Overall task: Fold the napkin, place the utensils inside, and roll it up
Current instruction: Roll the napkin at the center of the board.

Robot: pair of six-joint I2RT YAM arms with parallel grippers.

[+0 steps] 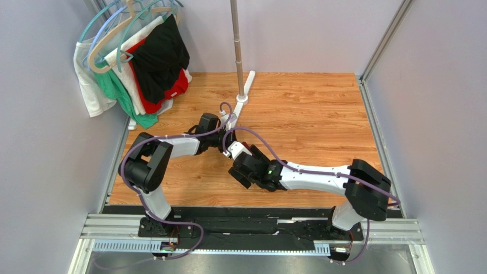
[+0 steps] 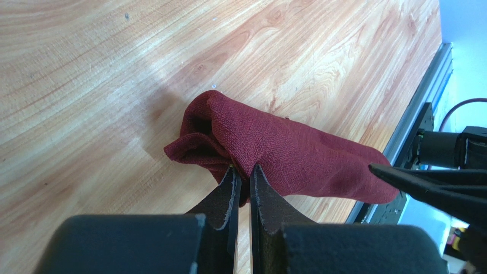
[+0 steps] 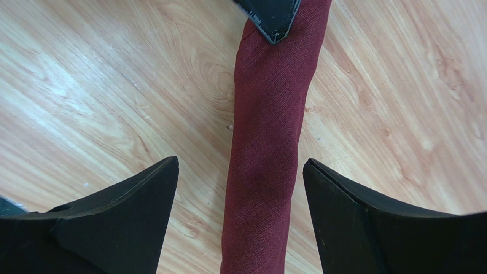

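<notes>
The maroon napkin (image 2: 297, 151) is held up above the wooden table as a tight roll, with one end bunched open. My left gripper (image 2: 243, 167) is shut on the cloth near that bunched end, a fold pinched between its tips. My right gripper (image 3: 240, 161) is open and straddles the napkin roll (image 3: 263, 114) farther along, with a gap to the cloth on both sides. One left fingertip (image 3: 273, 17) shows at the top of the right wrist view. In the top view the two grippers meet at mid-table (image 1: 237, 160) and hide the napkin. The utensils are out of view.
Garments on hangers (image 1: 137, 63) hang at the back left. A metal pole (image 1: 236, 34) rises from a white base (image 1: 246, 88) at the back centre. Grey walls close in the table; a metal rail (image 1: 251, 228) runs along the near edge.
</notes>
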